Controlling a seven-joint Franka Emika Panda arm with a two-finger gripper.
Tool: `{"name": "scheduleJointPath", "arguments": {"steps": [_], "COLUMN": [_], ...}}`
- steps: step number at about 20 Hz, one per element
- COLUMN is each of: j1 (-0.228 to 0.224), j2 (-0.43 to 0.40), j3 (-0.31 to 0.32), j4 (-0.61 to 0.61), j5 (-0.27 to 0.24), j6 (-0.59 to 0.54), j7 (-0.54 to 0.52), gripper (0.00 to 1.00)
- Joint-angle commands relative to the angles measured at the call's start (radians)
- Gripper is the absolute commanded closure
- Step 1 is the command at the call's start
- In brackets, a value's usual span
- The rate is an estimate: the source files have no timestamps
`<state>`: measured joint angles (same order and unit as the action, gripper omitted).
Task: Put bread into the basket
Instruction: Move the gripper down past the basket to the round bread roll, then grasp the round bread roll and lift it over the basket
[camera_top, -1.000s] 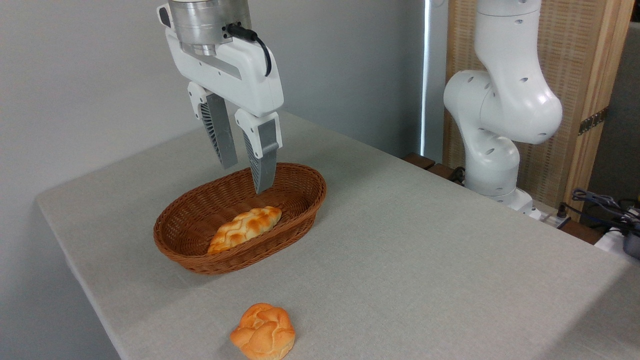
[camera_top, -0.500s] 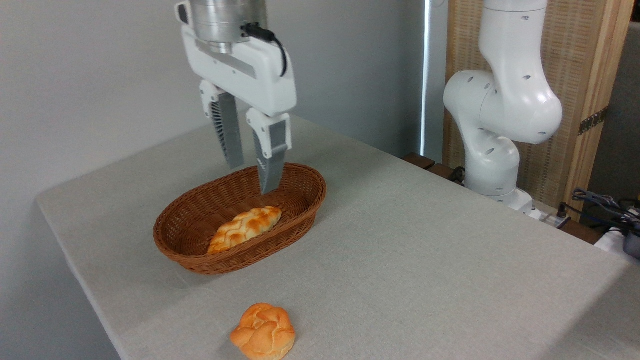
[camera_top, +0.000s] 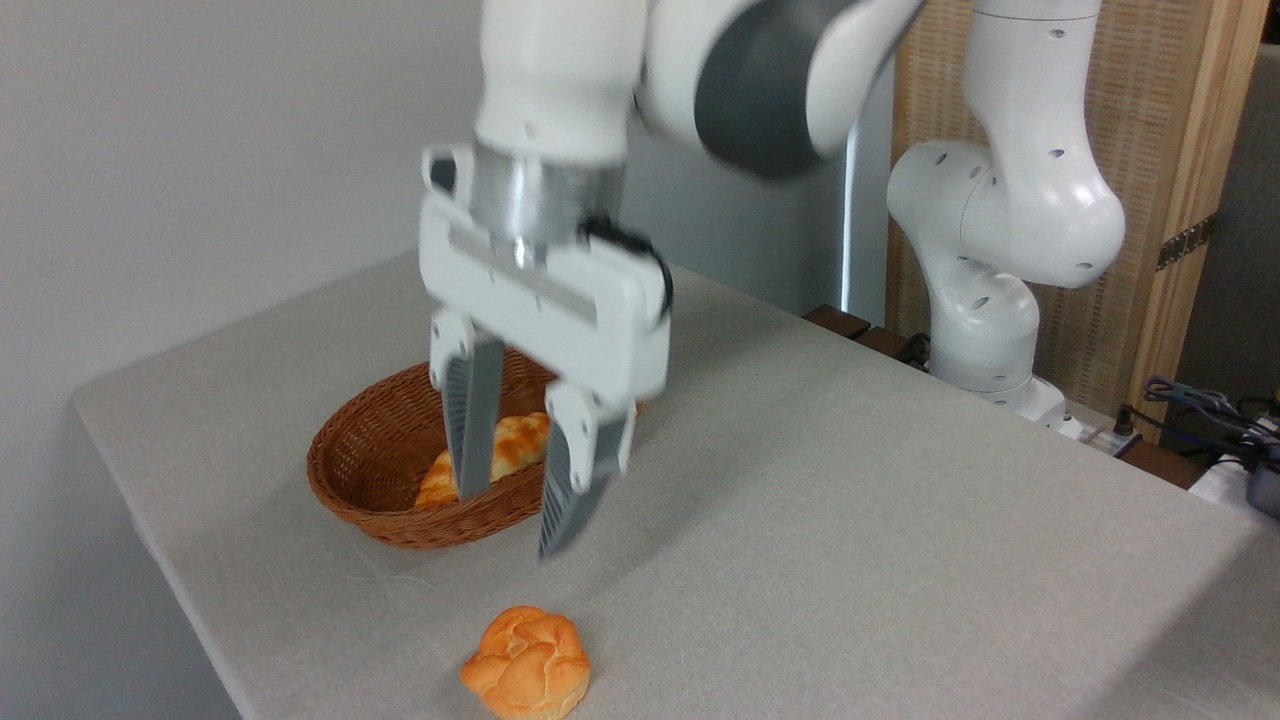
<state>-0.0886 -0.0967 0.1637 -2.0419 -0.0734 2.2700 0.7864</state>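
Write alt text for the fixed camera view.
A white robot arm's open, empty pincer hangs above the table, between a wicker basket holding a braided loaf and a small knotted bun lying near the front edge.

Bread: we note one small round knotted bun, golden-orange, upright on the table, outside and well apart from the basket, toward the near edge | Basket: we record an oval brown wicker basket, shallow, rimmed, upright, partly hidden from view.
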Motion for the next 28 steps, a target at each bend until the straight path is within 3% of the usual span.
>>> {"name": "scheduleJointPath", "arguments": {"steps": [1, 5, 8, 15, 19, 20, 22, 25, 28], "j1": [-0.007, -0.007, 0.001, 0.006, 0.006, 0.006, 0.006, 0.006, 0.006], "j2": [0.066, 0.123, 0.137, 0.172, 0.184, 0.186, 0.187, 0.187, 0.187], "j3": [0.007, 0.007, 0.007, 0.000, -0.003, -0.004, -0.004, -0.006, -0.006], "j4": [-0.038, -0.040, -0.060, -0.075, -0.075, -0.075, -0.075, -0.075, -0.075], "j5": [0.010, 0.027, 0.131, 0.138, 0.129, 0.124, 0.124, 0.124, 0.124], "j6": [0.129, 0.163, 0.163, 0.166, 0.166, 0.166, 0.164, 0.163, 0.163], "j7": [0.010, 0.014, 0.022, 0.019, 0.020, 0.022, 0.022, 0.024, 0.024], "gripper": [0.00, 0.00, 0.00, 0.02, 0.34, 0.48, 0.58, 0.65, 0.66]}}
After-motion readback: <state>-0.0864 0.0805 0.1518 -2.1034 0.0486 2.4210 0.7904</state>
